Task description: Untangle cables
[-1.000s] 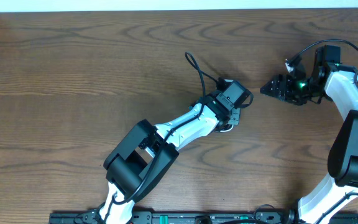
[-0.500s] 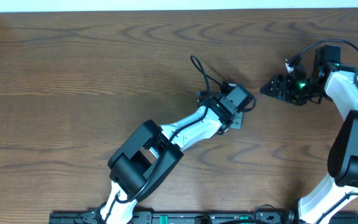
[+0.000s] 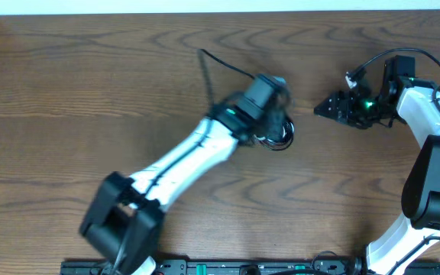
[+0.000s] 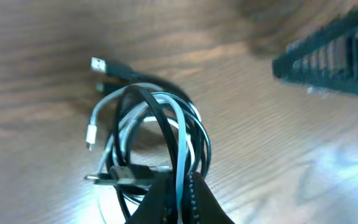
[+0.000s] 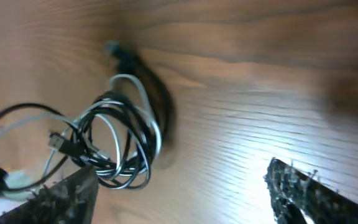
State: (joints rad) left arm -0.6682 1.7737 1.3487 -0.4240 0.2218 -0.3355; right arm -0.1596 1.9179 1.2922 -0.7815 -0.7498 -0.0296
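The cables (image 4: 157, 134) are a knot of black and white loops with plug ends sticking out at the left. My left gripper (image 4: 179, 202) is shut on a white and a black strand of this knot, and the loops hang in front of the fingers. From overhead, the left gripper (image 3: 275, 121) is blurred at mid-table, with the cables (image 3: 281, 139) just below it and the arm's own black wire reaching up and left. My right gripper (image 3: 321, 110) stands open to the right of the knot, apart from it. In the right wrist view the cables (image 5: 120, 146) lie beyond the left finger (image 5: 64, 199) of the right gripper (image 5: 182, 196).
Brown wooden table (image 3: 90, 92) all around. A thick black arm wire (image 3: 403, 55) loops over the right wrist. The table's far edge runs along the top of the overhead view.
My left arm has swung up and to the left, dragging the knot with it; its jaws have closed on the strands. The right gripper has opened slightly wider and barely shifted.
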